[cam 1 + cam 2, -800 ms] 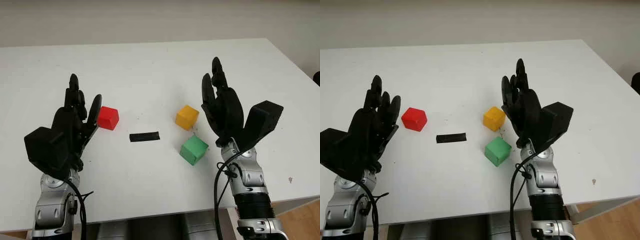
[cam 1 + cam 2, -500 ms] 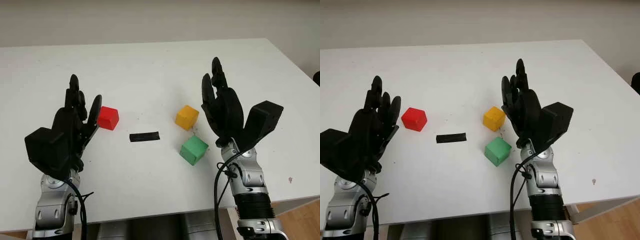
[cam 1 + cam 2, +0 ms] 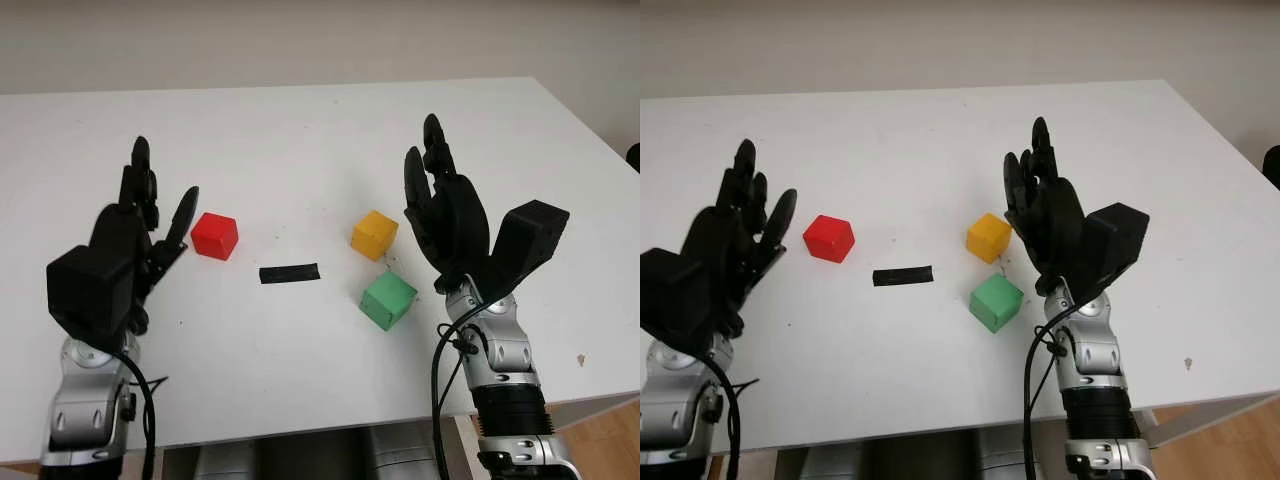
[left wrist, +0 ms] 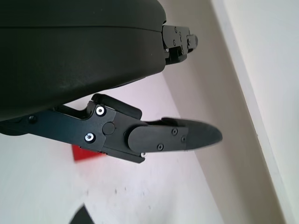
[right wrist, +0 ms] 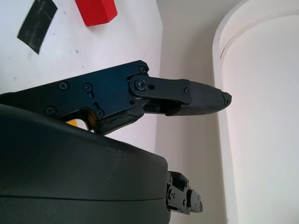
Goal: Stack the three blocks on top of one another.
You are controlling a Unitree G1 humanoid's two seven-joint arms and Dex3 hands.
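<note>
Two black three-finger hands hover above the white table (image 3: 300, 130), and neither holds anything. The left hand (image 3: 135, 235) is open, its fingers (image 3: 182, 212) extended and pointing away from the robot; the red block (image 3: 214, 236) sits on the table just beside the nearest fingertip, not touching it. The right hand (image 3: 445, 215) is also open, its fingers (image 3: 434, 140) straight and raised. The yellow block (image 3: 374, 235) lies just beside that hand's palm, on the side toward the left hand, and the green block (image 3: 388, 301) lies near the base of the same hand, closer to the robot than the yellow one. The yellow and green blocks are near each other but apart. A short strip of black tape (image 3: 289, 273) lies flat on the table between the two hands, between the red block and the green one. All three blocks stand singly on the table, none stacked.
</note>
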